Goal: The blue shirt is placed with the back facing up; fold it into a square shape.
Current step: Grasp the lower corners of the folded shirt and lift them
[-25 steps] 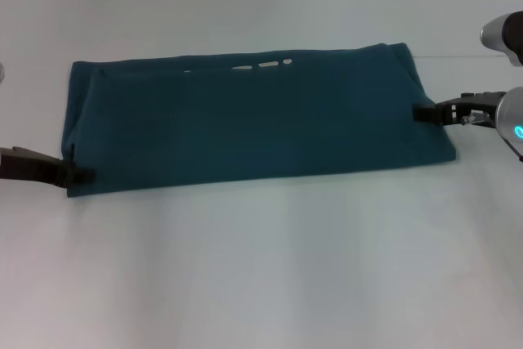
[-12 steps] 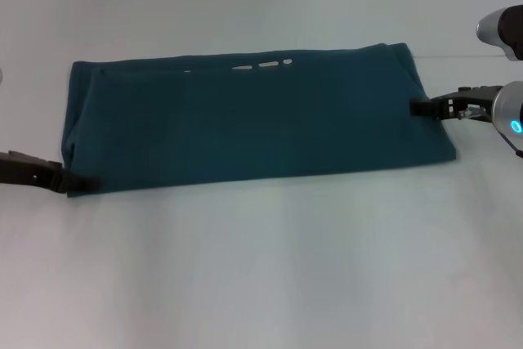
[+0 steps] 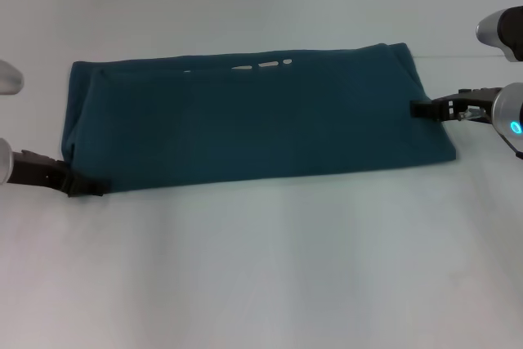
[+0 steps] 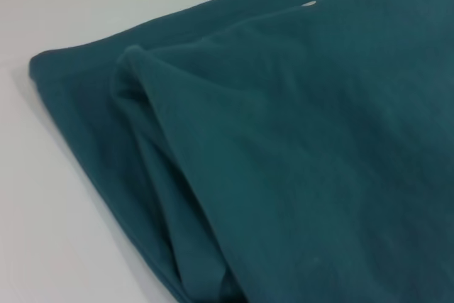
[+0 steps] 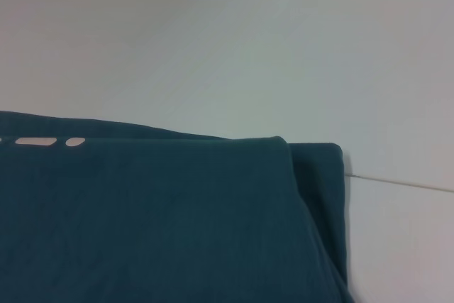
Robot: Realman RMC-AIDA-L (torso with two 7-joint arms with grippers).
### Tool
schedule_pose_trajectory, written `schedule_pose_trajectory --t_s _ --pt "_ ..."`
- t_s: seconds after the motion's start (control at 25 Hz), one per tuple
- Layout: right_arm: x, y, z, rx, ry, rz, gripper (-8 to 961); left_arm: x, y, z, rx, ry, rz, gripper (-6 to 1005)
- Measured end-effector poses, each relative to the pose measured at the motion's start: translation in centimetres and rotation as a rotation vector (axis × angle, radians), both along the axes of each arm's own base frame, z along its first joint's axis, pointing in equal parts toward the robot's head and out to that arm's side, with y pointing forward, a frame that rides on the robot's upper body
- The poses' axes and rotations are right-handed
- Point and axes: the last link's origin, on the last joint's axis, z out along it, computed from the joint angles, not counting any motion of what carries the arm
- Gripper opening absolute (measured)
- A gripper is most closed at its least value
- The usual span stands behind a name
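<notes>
The blue shirt (image 3: 245, 120) lies flat on the white table (image 3: 270, 275) as a long teal band, wider than it is deep. My left gripper (image 3: 86, 186) sits low at the shirt's near left corner, touching its edge. My right gripper (image 3: 417, 108) reaches in from the right and meets the middle of the shirt's right edge. In the left wrist view the shirt (image 4: 298, 161) shows stacked folded layers at a corner. The right wrist view shows the shirt (image 5: 142, 211) at its far right corner. Neither wrist view shows its own gripper.
Small white gaps (image 3: 261, 64) show along the shirt's far edge. A thin seam line (image 3: 474, 57) crosses the table at the far right. Silver arm parts stand at the right edge (image 3: 500, 32) and the left edge (image 3: 8, 78).
My left gripper has opened wide at the shirt's near left corner. The right gripper shifted slightly at the right edge, then held. The shirt has not moved.
</notes>
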Motion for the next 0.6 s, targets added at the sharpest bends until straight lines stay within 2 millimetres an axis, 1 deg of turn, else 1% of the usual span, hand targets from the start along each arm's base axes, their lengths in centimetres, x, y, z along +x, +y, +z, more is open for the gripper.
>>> schedule_pose_trajectory --t_s 0.32,0.52,0.6 --pt "0.47 -0.03 0.23 0.008 0.007 -0.017 914 0.18 0.48 -0.11 0.006 0.016 -0.011 849" --pt "0.39 0.09 0.35 0.013 0.009 -0.016 914 0.18 0.56 -0.07 0.008 0.023 -0.017 846" --pt "0.37 0.1 0.35 0.013 0.009 -0.015 914 0.12 0.53 -0.11 0.009 0.026 -0.019 796"
